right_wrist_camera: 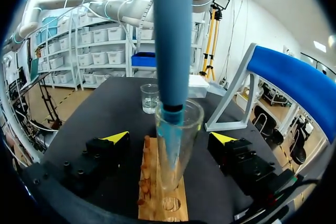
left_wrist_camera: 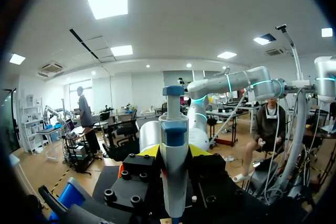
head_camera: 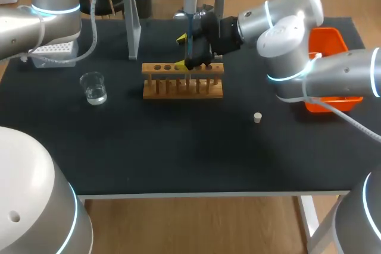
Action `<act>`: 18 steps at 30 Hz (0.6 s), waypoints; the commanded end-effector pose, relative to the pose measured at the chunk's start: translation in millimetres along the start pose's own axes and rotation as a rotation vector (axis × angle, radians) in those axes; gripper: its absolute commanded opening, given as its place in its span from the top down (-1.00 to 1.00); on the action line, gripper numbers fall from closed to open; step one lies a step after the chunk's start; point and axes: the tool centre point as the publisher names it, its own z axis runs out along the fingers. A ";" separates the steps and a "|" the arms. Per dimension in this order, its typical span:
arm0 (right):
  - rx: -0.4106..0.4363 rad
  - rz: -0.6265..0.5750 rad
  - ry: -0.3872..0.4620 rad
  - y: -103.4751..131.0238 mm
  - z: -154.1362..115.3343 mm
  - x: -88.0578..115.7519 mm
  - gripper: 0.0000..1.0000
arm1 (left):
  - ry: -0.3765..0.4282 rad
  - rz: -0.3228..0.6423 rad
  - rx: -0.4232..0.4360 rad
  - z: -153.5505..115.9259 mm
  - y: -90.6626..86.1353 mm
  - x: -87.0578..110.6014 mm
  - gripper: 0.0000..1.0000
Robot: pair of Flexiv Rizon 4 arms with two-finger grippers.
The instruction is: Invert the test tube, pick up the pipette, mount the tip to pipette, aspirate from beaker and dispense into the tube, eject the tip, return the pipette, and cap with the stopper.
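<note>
Clamps blue-and-grey plastic pipette (left_wrist_camera: 174, 129) upright in closed left gripper (left_wrist_camera: 174, 150), tip straight down inside clear glass test tube (right_wrist_camera: 192, 129) standing in wooden rack (head_camera: 182, 91); straddles that tube with right gripper (right_wrist_camera: 169, 138) spread wide, touching nothing.

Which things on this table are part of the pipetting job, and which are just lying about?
Part of the job: pipette, test tube, beaker, stopper, wooden rack, tip box, pipette stand.
Lying about: orange bin, though it may be meant for the ejected tip.
</note>
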 end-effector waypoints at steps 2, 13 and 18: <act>0.004 -0.002 -0.006 0.9 -1.0 4.0 -1.00 | 0.004 0.000 -0.001 -1.1 -0.6 -0.8 1.00; 0.014 -0.006 -0.014 0.3 -0.9 6.8 -1.00 | 0.004 0.000 -0.001 -1.1 -0.6 -0.8 1.00; 0.014 -0.009 -0.016 0.5 -1.1 6.8 -1.00 | 0.004 0.000 -0.001 -1.1 -0.6 -0.8 1.00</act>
